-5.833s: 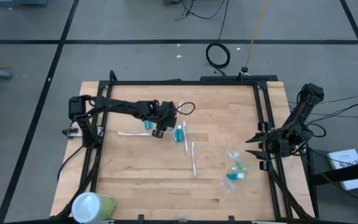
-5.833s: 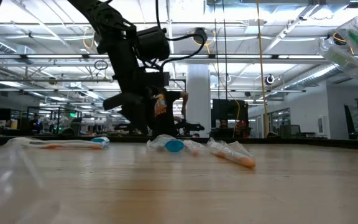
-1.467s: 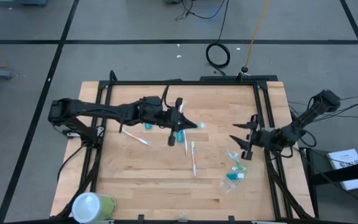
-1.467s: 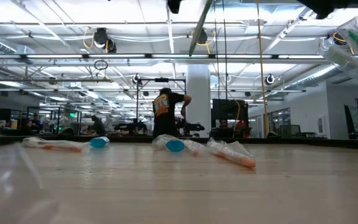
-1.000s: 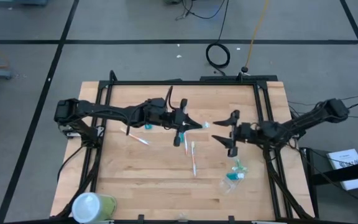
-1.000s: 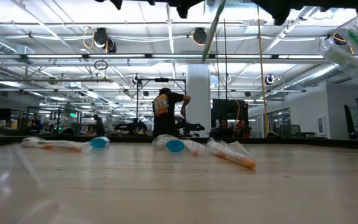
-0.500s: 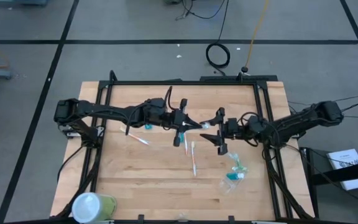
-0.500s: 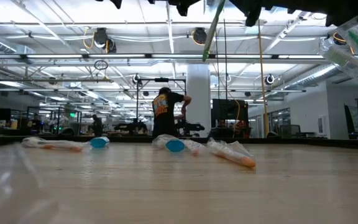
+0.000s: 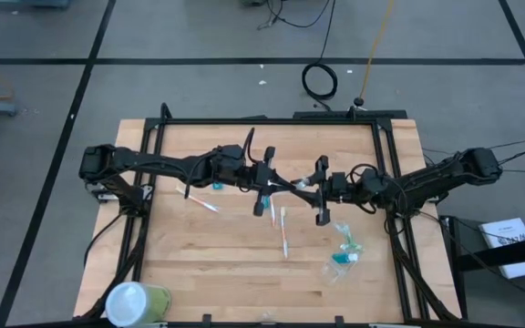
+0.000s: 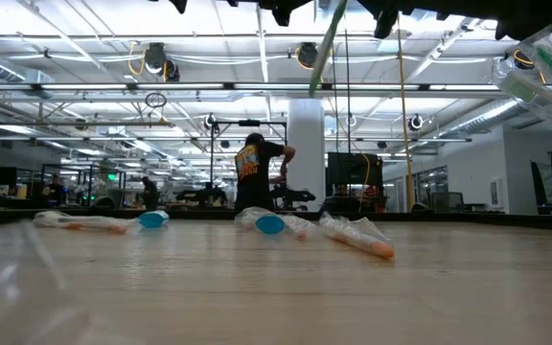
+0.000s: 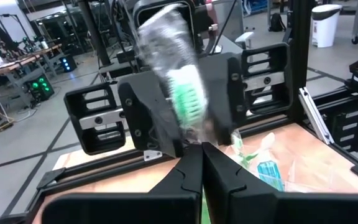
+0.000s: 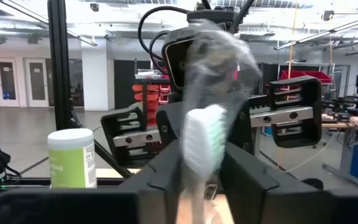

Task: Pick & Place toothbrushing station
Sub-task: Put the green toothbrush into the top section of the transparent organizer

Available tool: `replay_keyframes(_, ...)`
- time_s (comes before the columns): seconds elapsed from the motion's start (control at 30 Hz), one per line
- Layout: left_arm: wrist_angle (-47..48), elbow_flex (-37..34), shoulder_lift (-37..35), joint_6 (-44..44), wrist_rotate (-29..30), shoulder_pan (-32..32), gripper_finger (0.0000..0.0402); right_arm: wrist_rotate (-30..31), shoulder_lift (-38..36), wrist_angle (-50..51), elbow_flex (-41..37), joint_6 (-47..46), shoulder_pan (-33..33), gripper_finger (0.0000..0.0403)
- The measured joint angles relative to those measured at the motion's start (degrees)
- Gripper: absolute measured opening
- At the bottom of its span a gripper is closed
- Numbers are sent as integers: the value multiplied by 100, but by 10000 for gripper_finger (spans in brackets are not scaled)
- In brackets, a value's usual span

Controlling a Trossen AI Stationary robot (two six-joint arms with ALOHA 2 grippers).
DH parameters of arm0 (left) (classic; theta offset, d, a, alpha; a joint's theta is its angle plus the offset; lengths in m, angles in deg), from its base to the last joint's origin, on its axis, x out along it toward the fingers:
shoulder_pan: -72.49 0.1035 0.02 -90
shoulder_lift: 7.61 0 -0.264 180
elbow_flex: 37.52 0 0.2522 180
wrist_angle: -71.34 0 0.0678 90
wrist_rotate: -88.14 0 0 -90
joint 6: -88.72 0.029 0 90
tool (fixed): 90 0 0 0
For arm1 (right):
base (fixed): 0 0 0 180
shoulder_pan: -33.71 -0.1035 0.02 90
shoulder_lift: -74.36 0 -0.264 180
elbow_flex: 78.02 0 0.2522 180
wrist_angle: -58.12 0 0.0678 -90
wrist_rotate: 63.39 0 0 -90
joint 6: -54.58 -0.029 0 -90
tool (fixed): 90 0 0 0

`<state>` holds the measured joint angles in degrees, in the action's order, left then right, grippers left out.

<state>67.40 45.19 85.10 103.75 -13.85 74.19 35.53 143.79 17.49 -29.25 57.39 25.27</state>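
A toothbrush with green and white bristles, in a clear wrapper, is held in the air above the table's middle between both grippers. My left gripper is shut on one end, and my right gripper meets the bristle end from the table's right. In the left wrist view the bristle head stands right before the right gripper's dark body. A white-and-orange toothbrush lies flat on the wood below, and another toothbrush and a teal tube lie to its left. My left gripper pinches the wrapped toothbrush's handle between its two shut fingers, coming level from the table's left. The brush is lifted clear of the table. My right gripper has one finger on each side of the bristle head, close against it, coming level from the table's right.
Clear packets with teal tubes lie at the right front. A large yellow-green container with a white top stands at the table's near left corner. In the low view, wrapped brushes and a blue cap lie on the wood.
My right gripper has moved toward the table's left, up to the toothbrush that my left gripper holds in the air, and its fingers now stand against the bristle head. The left gripper and the brush have moved up and across.
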Motion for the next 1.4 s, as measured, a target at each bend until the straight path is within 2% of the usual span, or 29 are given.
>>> replay_keyframes(0.2,-5,1,-4,-5,81,0,6,5,-60,66,0,92,2,13)
replay_keyframes(0.3,-25,2,-4,-283,512,-56,24,-3,-165,183,0,90,1,13)
replay_keyframes(0.4,70,13,-7,-226,900,-175,60,-6,-421,541,-2,94,-2,13)
replay_keyframes(0.63,534,13,-84,-124,1414,-530,170,-18,-1660,1981,-2,-235,-65,9)
replay_keyframes(0.8,1152,13,-208,-296,1422,-449,213,-35,-2928,3462,-1,-1022,-316,10)
replay_keyframes(1.03,1699,-26,-203,-900,1421,-132,223,-1083,-4367,5210,-2,-2371,-814,10)
replay_keyframes(1.2,1622,-164,-201,-1081,1421,-5,223,-649,-4753,6310,-59,-2649,-1185,10)
replay_keyframes(1.27,1605,-189,-201,-1107,1421,24,223,-462,-4769,6450,-166,-2838,-1299,10)
replay_keyframes(1.4,1627,-216,-199,-1126,1419,26,223,-456,-4726,6441,-245,-3107,-1559,10)
